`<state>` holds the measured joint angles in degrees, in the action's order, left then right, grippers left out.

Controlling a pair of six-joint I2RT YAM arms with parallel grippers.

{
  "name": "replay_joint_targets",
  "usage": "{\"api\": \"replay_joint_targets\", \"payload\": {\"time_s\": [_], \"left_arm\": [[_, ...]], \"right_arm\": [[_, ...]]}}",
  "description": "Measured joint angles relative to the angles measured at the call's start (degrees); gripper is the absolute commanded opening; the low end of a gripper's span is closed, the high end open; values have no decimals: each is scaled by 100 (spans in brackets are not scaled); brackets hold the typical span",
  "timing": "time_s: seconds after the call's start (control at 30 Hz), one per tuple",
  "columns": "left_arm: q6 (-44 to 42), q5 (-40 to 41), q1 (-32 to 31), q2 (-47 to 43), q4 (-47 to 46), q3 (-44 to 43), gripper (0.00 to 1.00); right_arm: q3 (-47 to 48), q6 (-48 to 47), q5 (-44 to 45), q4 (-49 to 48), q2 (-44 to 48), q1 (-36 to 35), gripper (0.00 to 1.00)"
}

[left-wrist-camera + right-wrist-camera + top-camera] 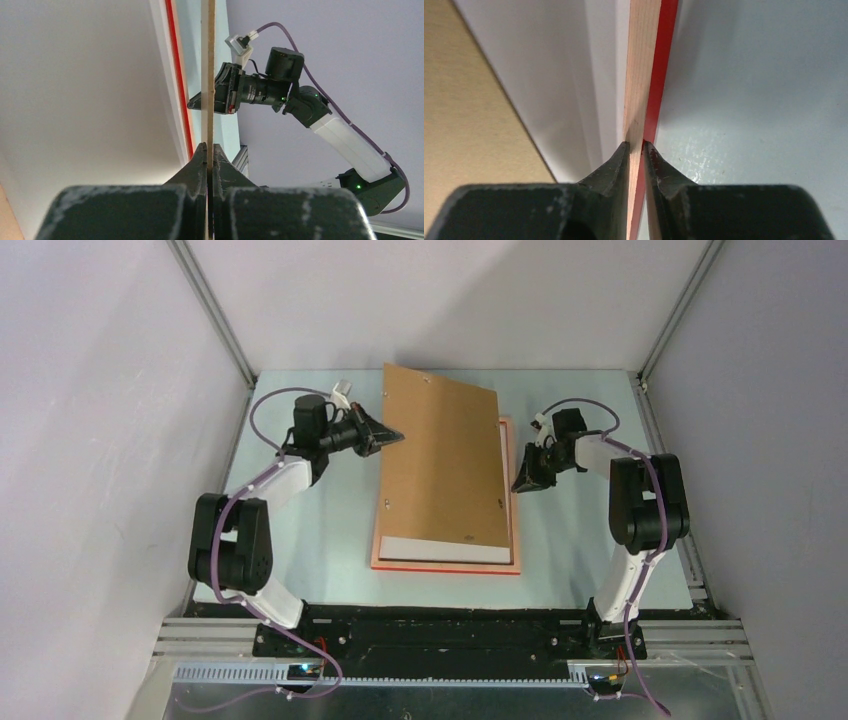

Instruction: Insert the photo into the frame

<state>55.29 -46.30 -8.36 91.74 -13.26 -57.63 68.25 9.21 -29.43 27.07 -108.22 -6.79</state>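
The frame lies flat on the table, pale wood back up, red showing along its edges. A plain brown backing board lies skewed over it, its far left part lifted. My left gripper is shut on the board's left edge; the left wrist view shows the jaws clamped on the thin board. My right gripper is shut on the frame's right rail, wood and red, as the right wrist view shows. A white sheet shows inside the frame under the board's near edge. The photo's printed face is hidden.
The pale blue-green table top is walled by white panels with aluminium posts at the back corners. A metal rail runs along the table's right edge. Both arm bases sit at the near edge.
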Motion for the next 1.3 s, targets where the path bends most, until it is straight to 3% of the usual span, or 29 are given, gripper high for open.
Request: {"api": "replay_joint_targets", "payload": {"time_s": [0.2,0.33,0.77,1.3], "left_arm": [[-136,0,-2,59,13,160,0],[-186,-2,0,127,7,160,0],[-173,-57,-2,737,7,4,0],[-66,-258,-15,953,-42,-295,0]], "right_arm": [[-48,-114,-79,-26,0,92,56],[-79,-205,-151,-33,42,254,66],[-90,-570,-328,-24,708,1180,67],[-90,-649,-476,42,654,1366,66]]}}
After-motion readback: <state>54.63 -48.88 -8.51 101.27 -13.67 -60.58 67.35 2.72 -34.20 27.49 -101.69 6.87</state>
